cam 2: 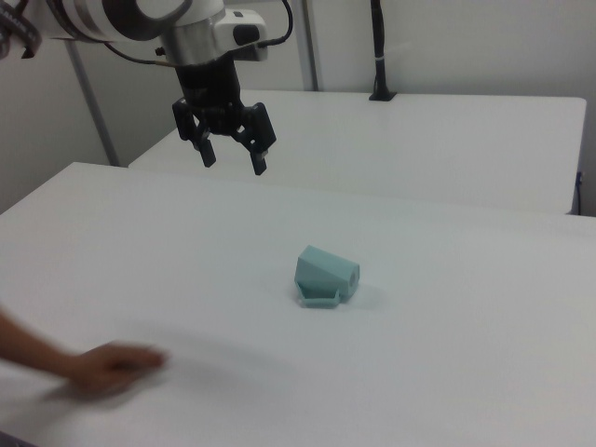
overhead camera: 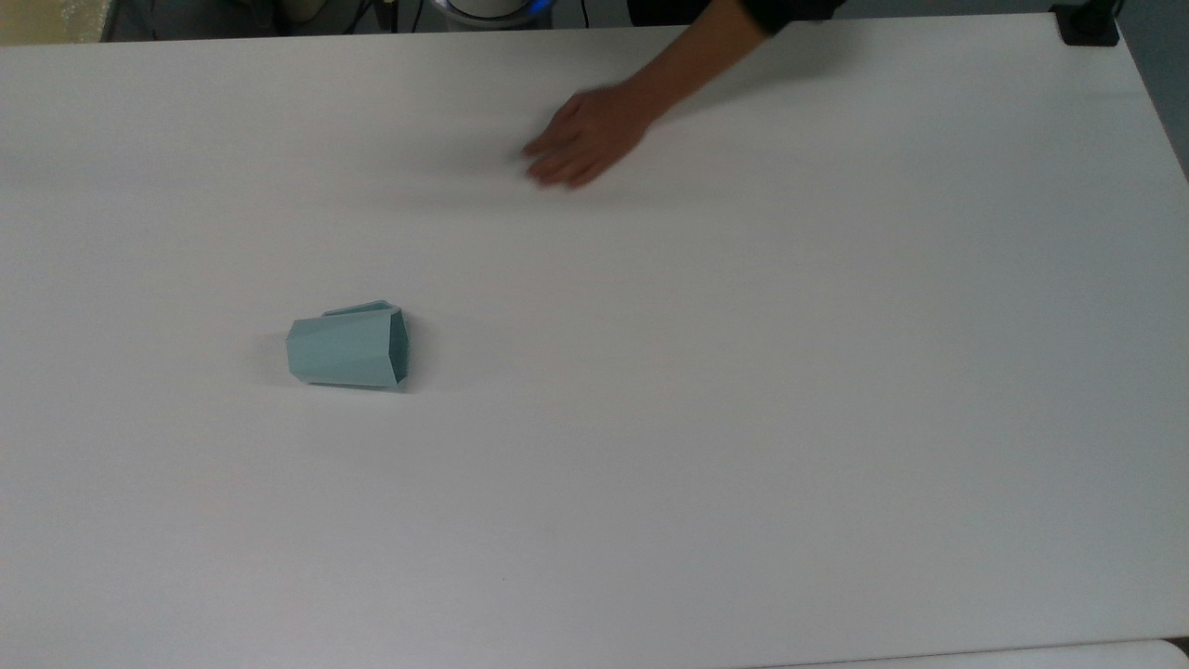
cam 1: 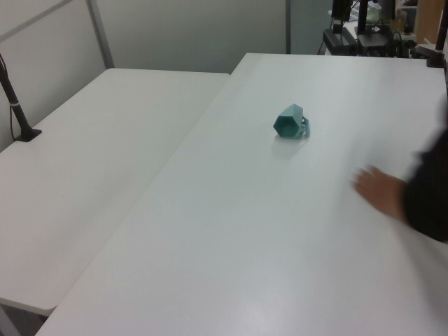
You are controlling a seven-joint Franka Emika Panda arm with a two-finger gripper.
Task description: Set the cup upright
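A: Where is the cup (overhead camera: 348, 347)?

B: On its side on the white worktop (overhead camera: 743, 418), in the top view's left half. Its open mouth faces the top view's right, and its narrower base points to the top view's left.

A: And the handle?

B: In the top view a strip of it peeks over the cup's upper edge. The right view gives more: there the cup (cam 2: 325, 276) shows its flat handle on the near side, low down at the worktop. In the left view the cup (cam 1: 290, 122) turns its hexagonal mouth toward the camera, and the handle sticks out toward the left view's right.

A: What of the gripper?

B: The right view shows the gripper (cam 2: 234, 159) hanging in the air over the worktop, above the cup and off toward the right view's left, not touching it. Its two fingers are spread apart with nothing between them.

A: Anyone else about?

B: A person's hand (overhead camera: 585, 137) lies blurred over the worktop, well apart from the cup. The left view has the hand (cam 1: 379, 191) at its right, with a dark sleeve (cam 1: 428, 189). The right view has the hand (cam 2: 110, 366) at its lower left.

A: Any writing or labels?

B: None that I can read on cup or arm. The left view also shows a second white table (cam 1: 91, 161) set alongside the worktop.
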